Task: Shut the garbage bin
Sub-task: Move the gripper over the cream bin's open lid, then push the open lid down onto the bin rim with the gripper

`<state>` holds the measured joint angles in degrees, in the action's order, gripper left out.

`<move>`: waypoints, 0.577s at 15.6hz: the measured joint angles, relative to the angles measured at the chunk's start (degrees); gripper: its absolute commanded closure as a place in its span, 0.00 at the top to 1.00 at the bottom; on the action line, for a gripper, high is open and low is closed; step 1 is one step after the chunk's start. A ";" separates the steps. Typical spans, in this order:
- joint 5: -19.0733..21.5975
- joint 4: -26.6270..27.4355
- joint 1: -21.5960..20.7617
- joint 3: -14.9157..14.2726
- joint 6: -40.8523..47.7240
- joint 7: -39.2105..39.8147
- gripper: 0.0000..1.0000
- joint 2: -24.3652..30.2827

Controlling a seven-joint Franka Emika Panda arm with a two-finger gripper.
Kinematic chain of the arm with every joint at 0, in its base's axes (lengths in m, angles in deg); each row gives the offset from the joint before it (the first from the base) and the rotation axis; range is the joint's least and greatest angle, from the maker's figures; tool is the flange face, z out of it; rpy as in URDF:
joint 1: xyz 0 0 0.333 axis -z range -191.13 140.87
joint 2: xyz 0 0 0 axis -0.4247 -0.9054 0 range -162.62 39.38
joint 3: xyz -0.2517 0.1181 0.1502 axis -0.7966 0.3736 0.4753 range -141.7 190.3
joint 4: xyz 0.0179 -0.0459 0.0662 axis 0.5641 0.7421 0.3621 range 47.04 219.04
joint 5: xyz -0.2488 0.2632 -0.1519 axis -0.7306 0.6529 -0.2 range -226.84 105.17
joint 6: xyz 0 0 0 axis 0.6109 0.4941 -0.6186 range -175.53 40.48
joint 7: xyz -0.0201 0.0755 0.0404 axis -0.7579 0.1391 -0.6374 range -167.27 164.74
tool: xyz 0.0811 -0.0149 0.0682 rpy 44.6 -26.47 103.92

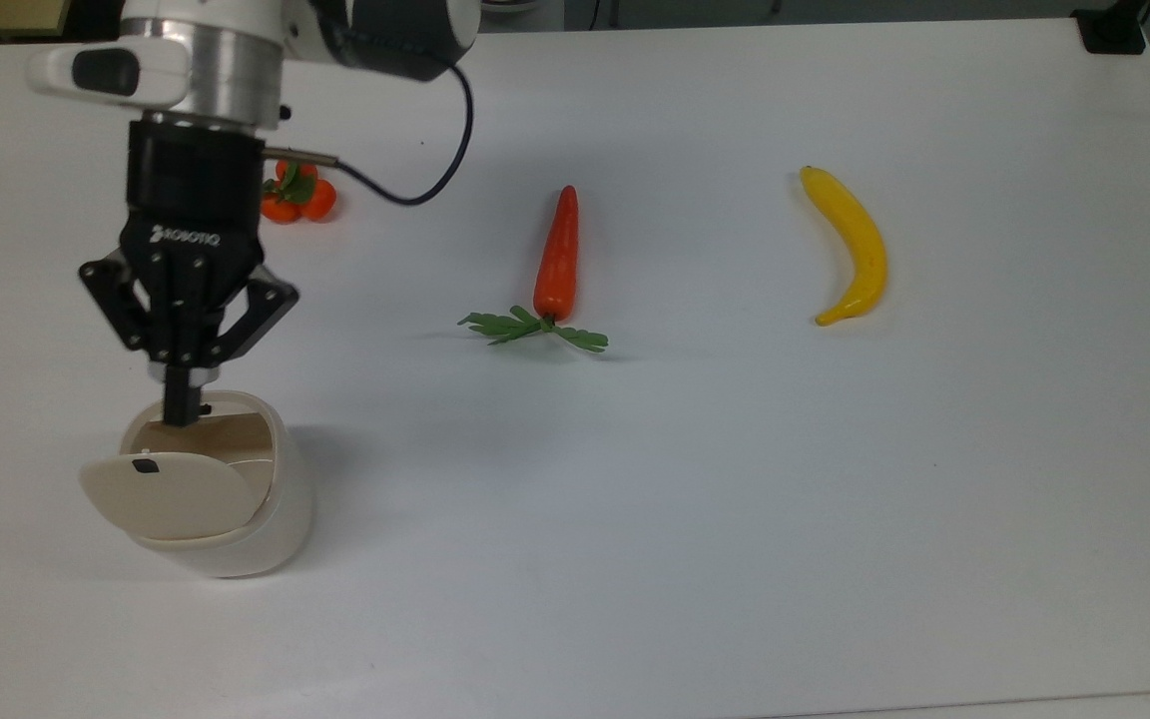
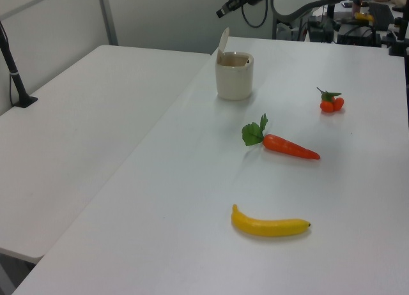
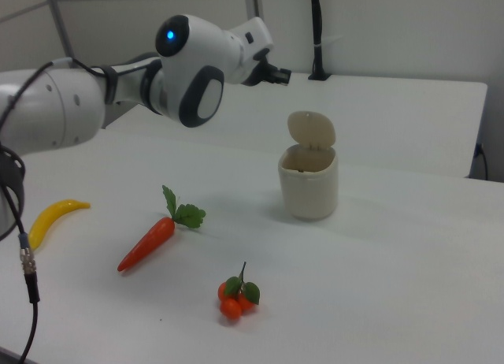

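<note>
The garbage bin [image 1: 266, 509] is a cream tub near the top view's lower left, its beige lid [image 1: 161, 494] swung up and open with a black latch mark on it. In the left view the garbage bin [image 2: 234, 78] shows the lid [image 2: 223, 43] standing upright; the right view has the bin [image 3: 309, 183] and its lid [image 3: 311, 129] raised as well. My gripper [image 1: 179, 411] is shut with nothing in it and overlaps the bin's far rim in the top view. It hangs well above the lid, as the gripper [image 2: 221, 13] in the left view and the gripper [image 3: 282, 76] in the right view show.
On the white table lie a carrot [image 1: 557, 255] with green leaves, a banana [image 1: 853, 245] toward the top view's right, and a cluster of small oranges [image 1: 297, 197] partly behind my wrist. A black clamp [image 1: 1112, 30] sits at the far right corner.
</note>
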<state>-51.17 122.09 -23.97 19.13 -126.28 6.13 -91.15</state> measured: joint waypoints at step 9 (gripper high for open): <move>-0.02 -3.41 2.56 0.00 -5.63 0.28 0.00 -7.69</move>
<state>-51.19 118.68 -21.41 19.13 -131.91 6.41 -98.84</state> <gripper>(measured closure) 0.991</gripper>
